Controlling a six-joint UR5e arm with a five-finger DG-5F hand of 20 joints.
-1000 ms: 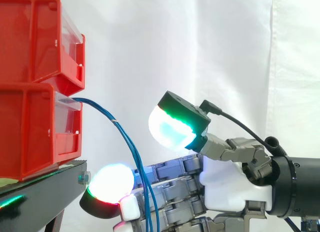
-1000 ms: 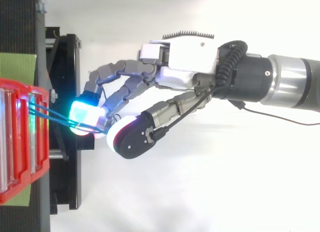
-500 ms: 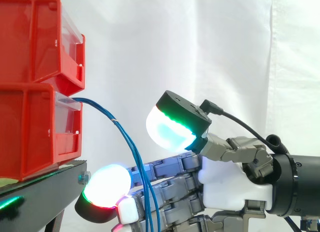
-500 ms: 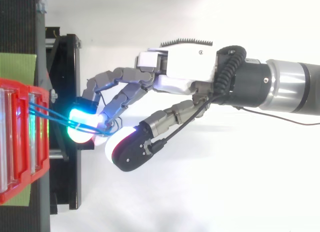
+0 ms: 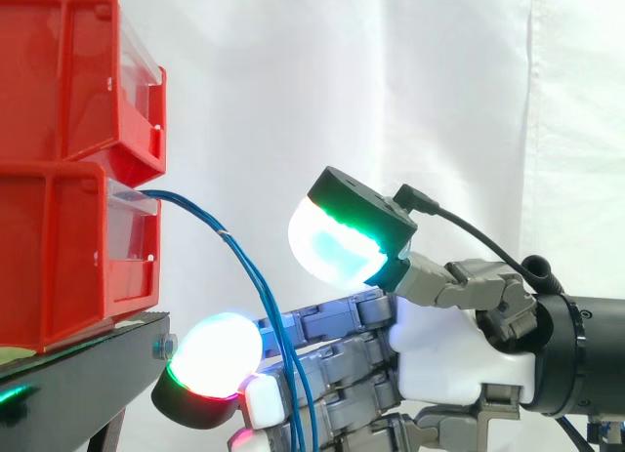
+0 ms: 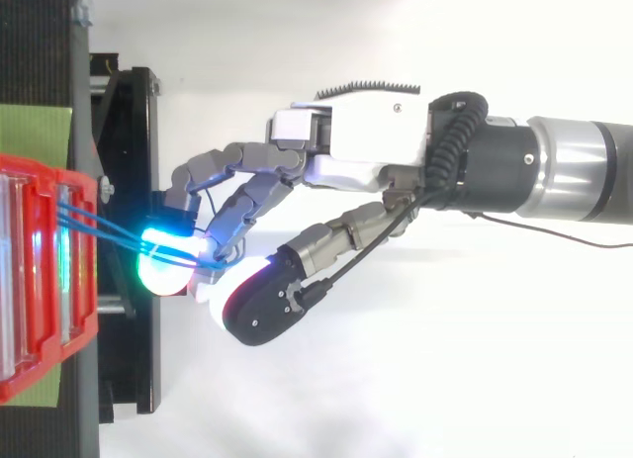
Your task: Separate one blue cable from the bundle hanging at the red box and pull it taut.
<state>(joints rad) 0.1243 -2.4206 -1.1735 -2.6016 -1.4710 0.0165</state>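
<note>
The hand [image 5: 444, 349] is held loosely spread, thumb raised well apart from the outstretched fingers [image 5: 327, 322]. The blue cables [image 5: 205, 218] run down in front of those fingers, hung from the lower red box [image 5: 68, 247] on the black stand [image 5: 88, 379] before a white curtain [image 5: 293, 81].

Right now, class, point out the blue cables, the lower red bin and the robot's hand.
blue cables [image 5: 211, 225], side view, on the sloping stretch just outside the bin.
lower red bin [image 5: 59, 257], side view, on its side wall.
hand [image 5: 444, 359], side view, on its white palm.
</note>
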